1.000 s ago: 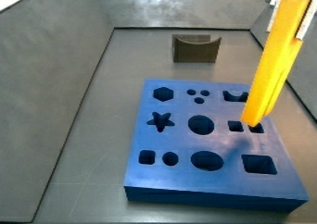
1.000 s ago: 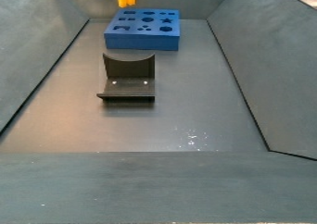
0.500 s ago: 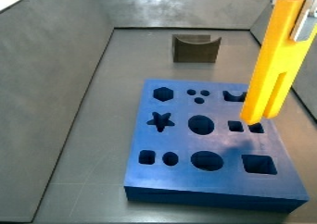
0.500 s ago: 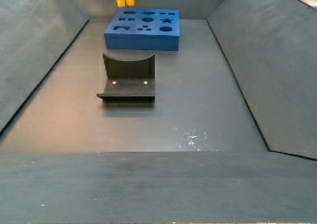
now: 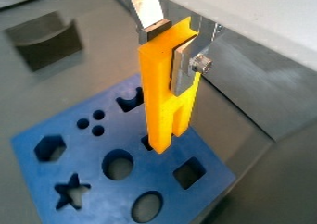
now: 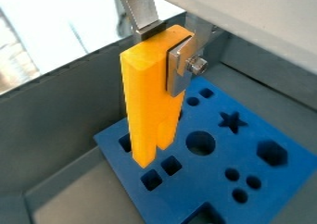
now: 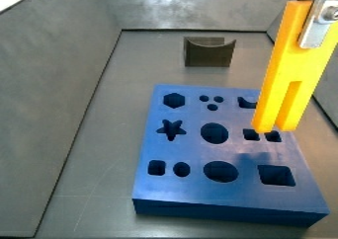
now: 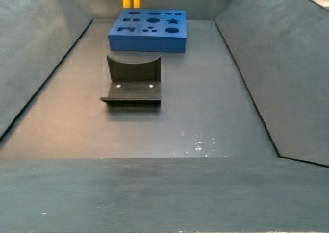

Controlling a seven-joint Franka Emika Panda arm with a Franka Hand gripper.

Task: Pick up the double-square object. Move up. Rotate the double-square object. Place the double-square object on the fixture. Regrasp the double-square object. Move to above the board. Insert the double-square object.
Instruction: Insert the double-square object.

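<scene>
Hanging upright at the right edge of a side view, the double-square object [image 7: 287, 70] is pinched near its top by the gripper [image 7: 314, 28], prongs down just over the twin square holes of the board [image 7: 185, 164]. Pickup, rotation and regrasp look finished; the fixture [image 7: 208, 50] stands bare at upper centre. Only the insertion seems left, the prongs apparently not yet seated.
</scene>
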